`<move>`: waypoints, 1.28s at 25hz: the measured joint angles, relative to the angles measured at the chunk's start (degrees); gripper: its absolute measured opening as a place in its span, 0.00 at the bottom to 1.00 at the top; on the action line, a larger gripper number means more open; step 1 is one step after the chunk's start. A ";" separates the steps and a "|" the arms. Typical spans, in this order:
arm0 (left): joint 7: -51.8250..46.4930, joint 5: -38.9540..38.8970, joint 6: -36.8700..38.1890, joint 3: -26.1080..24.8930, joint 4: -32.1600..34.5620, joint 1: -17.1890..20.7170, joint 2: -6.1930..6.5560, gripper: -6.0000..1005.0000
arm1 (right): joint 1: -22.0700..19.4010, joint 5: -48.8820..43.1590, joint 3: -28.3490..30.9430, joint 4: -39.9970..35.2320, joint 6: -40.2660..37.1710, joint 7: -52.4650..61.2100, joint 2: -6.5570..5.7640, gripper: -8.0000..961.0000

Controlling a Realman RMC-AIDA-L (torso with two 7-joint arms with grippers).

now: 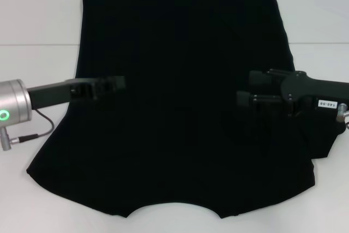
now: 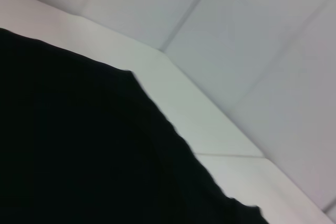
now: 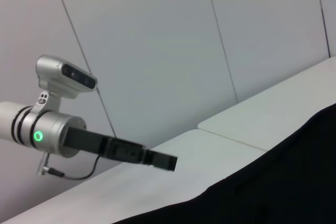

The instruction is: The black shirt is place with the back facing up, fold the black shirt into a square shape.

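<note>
The black shirt [image 1: 180, 107] lies spread flat on the white table [image 1: 38, 20], its straight hem far from me and its neck notch at the near edge. It also covers the lower left of the left wrist view [image 2: 79, 145] and a corner of the right wrist view [image 3: 283, 182]. No lettering shows on the shirt. My left gripper [image 1: 121, 84] hovers over the shirt's left side, and the right wrist view shows it [image 3: 167, 161] raised off the cloth. My right gripper [image 1: 244, 90] hangs over the shirt's right side, open, with nothing between its fingers.
A sleeve [image 1: 327, 145] pokes out under the right arm near the table's right edge. A cable [image 1: 38, 129] hangs in a loop below the left wrist. Pale wall panels [image 3: 157, 51] stand behind the table.
</note>
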 joint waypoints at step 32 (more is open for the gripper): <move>37.89 -3.23 10.79 19.11 -8.10 1.32 -1.94 0.96 | -4.84 -21.38 2.36 1.66 4.53 55.26 -14.88 0.92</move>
